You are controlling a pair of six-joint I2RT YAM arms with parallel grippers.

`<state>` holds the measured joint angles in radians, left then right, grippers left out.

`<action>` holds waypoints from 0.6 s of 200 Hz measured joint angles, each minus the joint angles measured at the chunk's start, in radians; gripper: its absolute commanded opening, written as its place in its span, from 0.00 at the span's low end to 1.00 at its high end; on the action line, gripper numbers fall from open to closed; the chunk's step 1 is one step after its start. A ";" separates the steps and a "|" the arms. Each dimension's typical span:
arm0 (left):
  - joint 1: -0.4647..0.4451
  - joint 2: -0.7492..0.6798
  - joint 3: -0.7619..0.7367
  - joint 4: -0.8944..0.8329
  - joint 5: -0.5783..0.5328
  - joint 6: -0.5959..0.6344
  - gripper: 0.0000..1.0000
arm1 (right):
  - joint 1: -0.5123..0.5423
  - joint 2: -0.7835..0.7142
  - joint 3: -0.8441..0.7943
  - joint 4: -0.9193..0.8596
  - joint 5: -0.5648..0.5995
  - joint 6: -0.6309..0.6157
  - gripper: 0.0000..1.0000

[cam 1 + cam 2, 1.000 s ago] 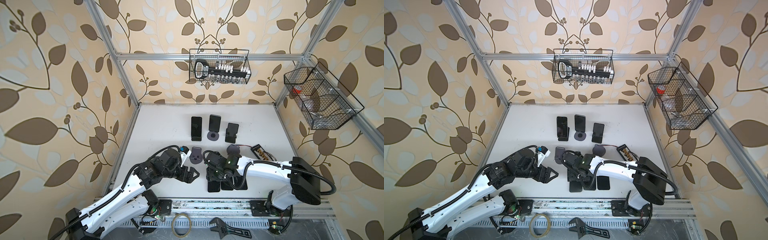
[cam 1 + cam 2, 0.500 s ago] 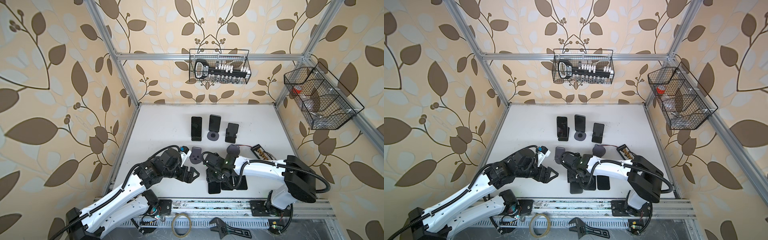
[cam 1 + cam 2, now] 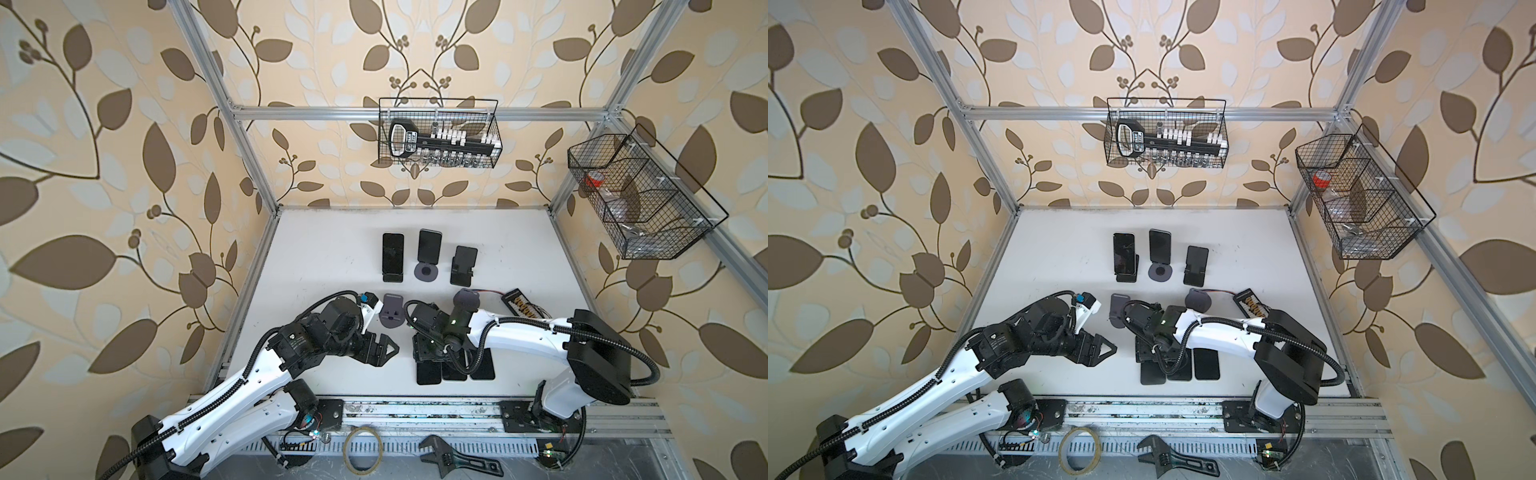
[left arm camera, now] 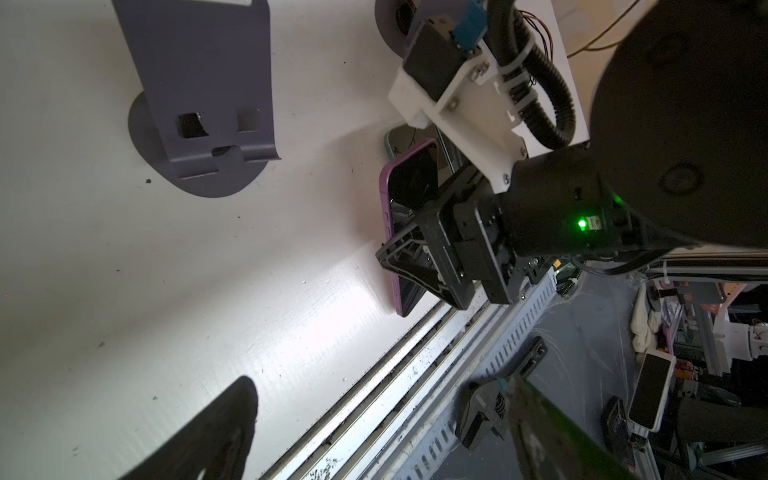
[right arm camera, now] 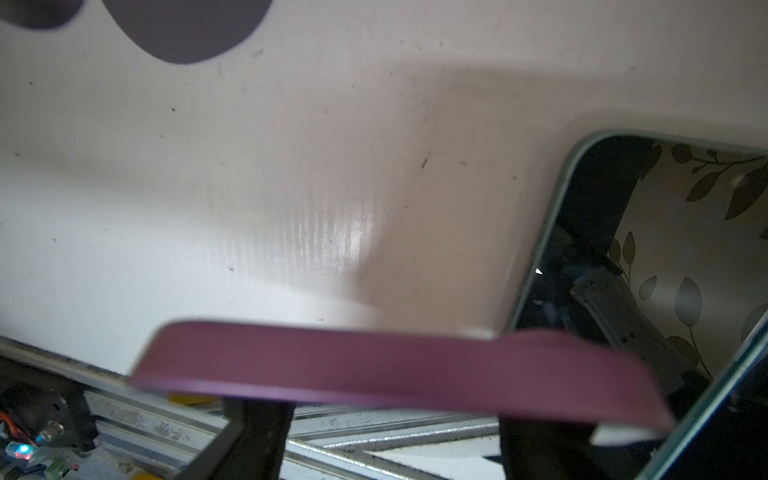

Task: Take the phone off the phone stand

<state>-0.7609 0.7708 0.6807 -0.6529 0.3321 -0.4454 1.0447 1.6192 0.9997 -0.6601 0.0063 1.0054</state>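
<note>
A purple-edged phone (image 5: 395,365) lies across the jaws of my right gripper (image 5: 395,428), which is shut on its sides low over the table's front (image 3: 428,353). Its dark screen faces up (image 4: 409,183), and one end overlaps a teal-edged phone (image 5: 665,270) lying flat. An empty grey-purple phone stand (image 3: 392,318) is just behind and to the left; it also shows in the left wrist view (image 4: 203,83). My left gripper (image 3: 384,351) hangs open and empty to the left of the right gripper, its fingertips (image 4: 208,436) dark at the frame's edge.
Three more phones stand on stands at the back (image 3: 392,257) (image 3: 429,249) (image 3: 464,262). A second empty stand (image 3: 465,301) and a small circuit board (image 3: 521,305) sit right of centre. Flat phones (image 3: 482,365) lie at the front. The metal rail (image 3: 415,409) borders the table.
The right arm has shifted slightly toward the front edge with the purple phone still in its jaws. The left arm has not moved.
</note>
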 measured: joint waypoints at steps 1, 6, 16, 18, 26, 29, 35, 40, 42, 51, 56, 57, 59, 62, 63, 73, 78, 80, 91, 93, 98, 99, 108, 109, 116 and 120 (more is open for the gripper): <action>0.000 0.000 0.000 0.000 0.000 0.000 0.94 | 0.000 0.000 0.000 0.000 0.000 0.000 0.68; -0.002 0.001 0.000 0.000 0.000 0.000 0.94 | -0.001 0.003 0.002 0.000 0.000 0.000 0.68; -0.006 0.004 0.000 0.000 0.000 0.000 0.93 | -0.003 0.006 0.005 0.000 0.000 0.000 0.68; -0.006 0.005 0.000 0.000 0.000 0.000 0.93 | -0.003 0.006 0.006 0.000 0.000 0.000 0.68; -0.006 0.008 0.000 0.000 0.000 0.000 0.93 | -0.004 0.010 0.010 0.000 0.000 0.000 0.68; -0.006 0.009 0.000 0.000 0.000 0.000 0.93 | -0.005 0.011 0.011 0.000 0.000 0.000 0.68; -0.006 0.010 0.000 0.000 0.000 0.000 0.93 | -0.006 0.015 0.015 0.000 0.000 -0.001 0.68; -0.006 0.011 0.000 0.000 0.000 0.000 0.93 | -0.007 0.018 0.017 0.000 0.000 0.000 0.68; -0.006 0.011 0.000 0.000 0.000 0.000 0.93 | -0.007 0.019 0.018 0.000 0.000 0.000 0.68; -0.006 0.010 0.000 0.000 0.000 0.000 0.93 | -0.009 0.023 0.020 0.002 -0.001 0.000 0.68; -0.006 0.010 0.000 0.000 0.000 0.000 0.93 | -0.010 0.024 0.021 0.002 0.000 -0.001 0.68; -0.006 0.010 0.000 0.000 0.000 0.000 0.93 | -0.010 0.024 0.021 0.002 -0.001 -0.001 0.68; -0.006 0.010 0.000 0.000 0.000 0.000 0.93 | -0.010 0.026 0.021 0.002 -0.001 -0.001 0.68; -0.006 0.010 0.000 0.000 0.000 0.000 0.93 | -0.011 0.026 0.021 0.002 -0.001 -0.001 0.68; -0.006 0.010 0.000 0.000 0.000 0.000 0.93 | -0.011 0.027 0.022 0.002 -0.002 -0.001 0.68; -0.006 0.010 0.000 0.000 0.000 0.000 0.93 | -0.012 0.030 0.022 0.003 -0.003 -0.001 0.68; -0.006 0.010 0.000 0.000 -0.001 0.000 0.93 | -0.013 0.032 0.022 0.005 -0.003 -0.001 0.68; -0.006 0.010 0.000 0.000 -0.001 0.000 0.93 | -0.013 0.032 0.022 0.005 -0.003 -0.001 0.68; -0.006 0.010 0.000 0.000 -0.001 0.000 0.93 | -0.013 0.034 0.022 0.007 -0.003 -0.001 0.68; -0.007 0.010 0.000 0.000 -0.002 0.000 0.94 | -0.013 0.034 0.022 0.006 -0.003 -0.001 0.68; -0.008 0.010 0.000 0.000 -0.002 0.000 0.93 | -0.013 0.034 0.022 0.007 -0.003 -0.001 0.68; -0.008 0.010 0.000 0.000 -0.002 0.000 0.93 | -0.013 0.034 0.022 0.007 -0.003 -0.001 0.69; -0.012 0.010 0.000 0.000 -0.003 0.000 0.94 | -0.014 0.035 0.022 0.007 -0.003 -0.001 0.69; -0.012 0.010 0.000 0.000 -0.003 0.000 0.94 | -0.014 0.035 0.022 0.007 -0.003 -0.001 0.69; -0.013 0.010 0.000 0.000 -0.003 0.000 0.94 | -0.014 0.035 0.022 0.007 -0.003 -0.001 0.69; -0.013 0.010 0.000 0.000 -0.003 0.000 0.94 | -0.014 0.035 0.022 0.007 -0.003 -0.001 0.69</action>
<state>-0.7734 0.7807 0.6804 -0.6529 0.3290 -0.4458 1.0309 1.6547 1.0218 -0.6529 0.0029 1.0046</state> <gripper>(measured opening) 0.934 0.722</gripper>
